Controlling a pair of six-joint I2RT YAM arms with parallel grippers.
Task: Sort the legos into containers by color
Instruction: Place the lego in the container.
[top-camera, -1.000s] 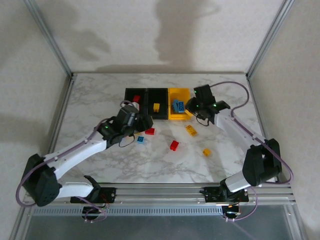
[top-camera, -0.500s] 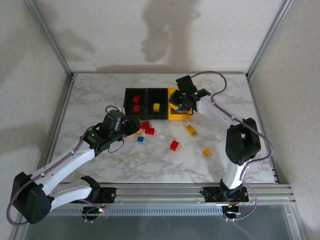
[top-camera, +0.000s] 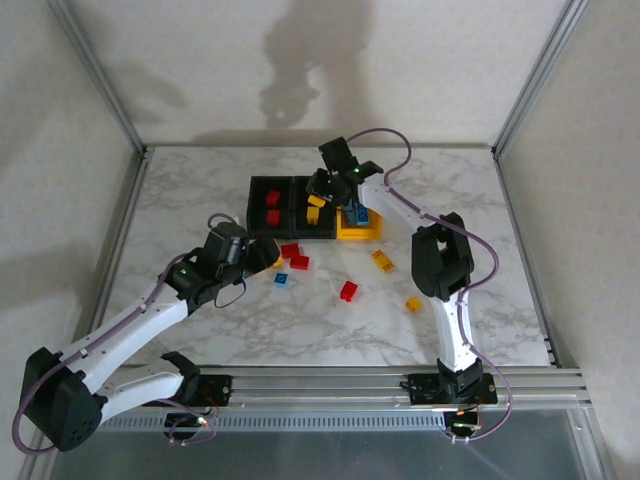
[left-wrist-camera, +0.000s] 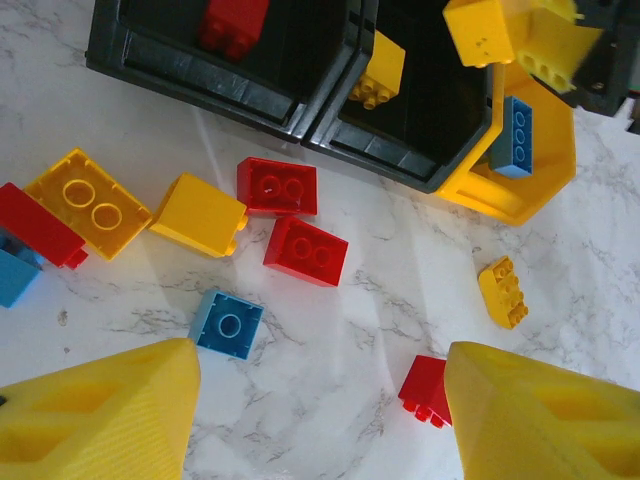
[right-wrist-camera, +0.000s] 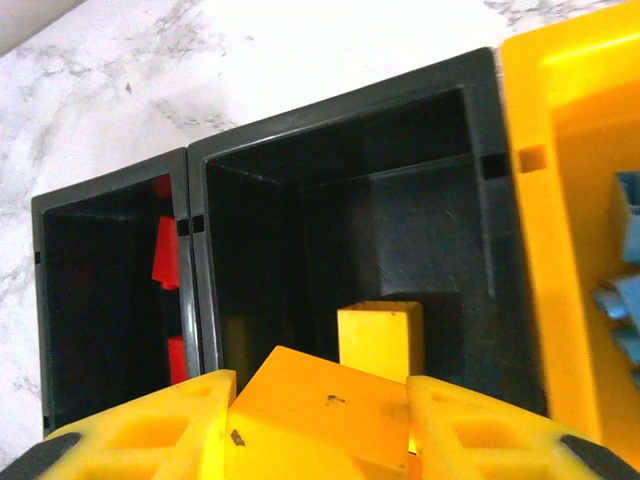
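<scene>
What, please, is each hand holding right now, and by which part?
The right hand grips a yellow brick by its two opposite sides; the left hand holds nothing.

No text or number is legible on the legos (left-wrist-camera: 305, 252) or containers (right-wrist-camera: 340, 105), perhaps for blur

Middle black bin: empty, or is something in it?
Not empty: a yellow brick lies in the middle black bin; the right gripper holds a second yellow brick above.

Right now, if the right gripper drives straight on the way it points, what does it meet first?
The right gripper, shut on a yellow brick, points into the middle black bin. First in line looks like the loose yellow brick inside it, though depth is unclear.
</scene>
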